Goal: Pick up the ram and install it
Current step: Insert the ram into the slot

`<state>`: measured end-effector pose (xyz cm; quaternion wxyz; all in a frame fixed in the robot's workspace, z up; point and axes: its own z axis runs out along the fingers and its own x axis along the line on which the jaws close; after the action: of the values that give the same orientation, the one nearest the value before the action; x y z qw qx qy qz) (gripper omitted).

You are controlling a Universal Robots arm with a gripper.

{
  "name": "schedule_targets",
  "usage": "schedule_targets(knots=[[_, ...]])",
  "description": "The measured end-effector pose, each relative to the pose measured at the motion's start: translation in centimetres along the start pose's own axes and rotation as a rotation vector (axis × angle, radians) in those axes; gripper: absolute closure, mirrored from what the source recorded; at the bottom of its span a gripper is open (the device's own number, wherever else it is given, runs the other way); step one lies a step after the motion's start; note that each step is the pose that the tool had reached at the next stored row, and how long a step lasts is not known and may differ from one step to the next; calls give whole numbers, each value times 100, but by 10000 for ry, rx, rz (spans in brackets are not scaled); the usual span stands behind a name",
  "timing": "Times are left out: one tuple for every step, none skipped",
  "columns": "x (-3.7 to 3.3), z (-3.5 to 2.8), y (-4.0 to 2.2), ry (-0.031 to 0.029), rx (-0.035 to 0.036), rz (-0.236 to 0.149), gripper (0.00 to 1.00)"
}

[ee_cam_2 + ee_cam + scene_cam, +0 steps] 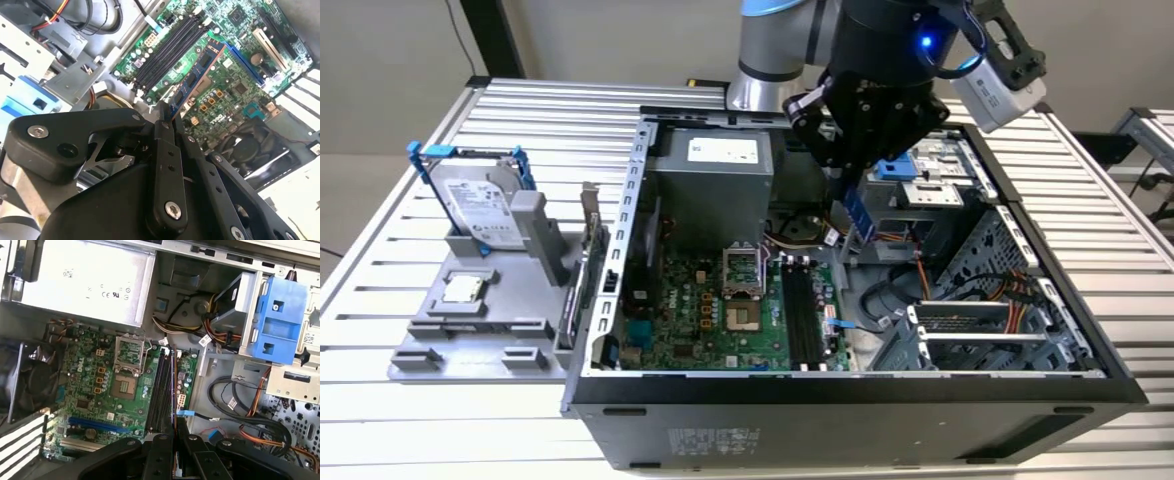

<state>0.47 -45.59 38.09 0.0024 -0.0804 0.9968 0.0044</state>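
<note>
The thin blue circuit-board ram stick [197, 75] is pinched on edge at one end between the narrowly set jaws of the black linkage gripper [167, 120]. It hangs in the air over the green motherboard [90, 390], touching nothing else. In the exterior view the stick [858, 215] sits under the gripper [854, 175], with the long black memory slots [803, 315] at about seven o'clock from it. In the first wrist view the stick shows edge-on and looks close to parallel with the slots [161, 390].

To do this step well, I judge it best to keep that long edge parallel to the slots, hold the stick upright and keep it clear of the orange and black cables [260, 425].

The open black computer case [854, 395] rests on a ribbed aluminium slat table [440, 430]. At nine o'clock from it a silver hard drive with blue brackets [478, 205] stands in a grey plastic fixture [467, 335]. A pale wall lies behind the table at twelve o'clock
</note>
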Motion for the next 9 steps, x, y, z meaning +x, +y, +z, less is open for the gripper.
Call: schedule_targets(knots=[[0,-1,0,0,1,79,100],[0,-1,0,-1,2,168,100],[0,-1,0,-1,3,245,100],[0,-1,0,-2,4,329,100],[0,-1,0,-3,4,414,100],[0,-1,0,-3,4,495,100],[0,-1,0,-4,4,576,100],[0,-1,0,-5,5,657,100],[0,-1,0,-5,6,740,100]])
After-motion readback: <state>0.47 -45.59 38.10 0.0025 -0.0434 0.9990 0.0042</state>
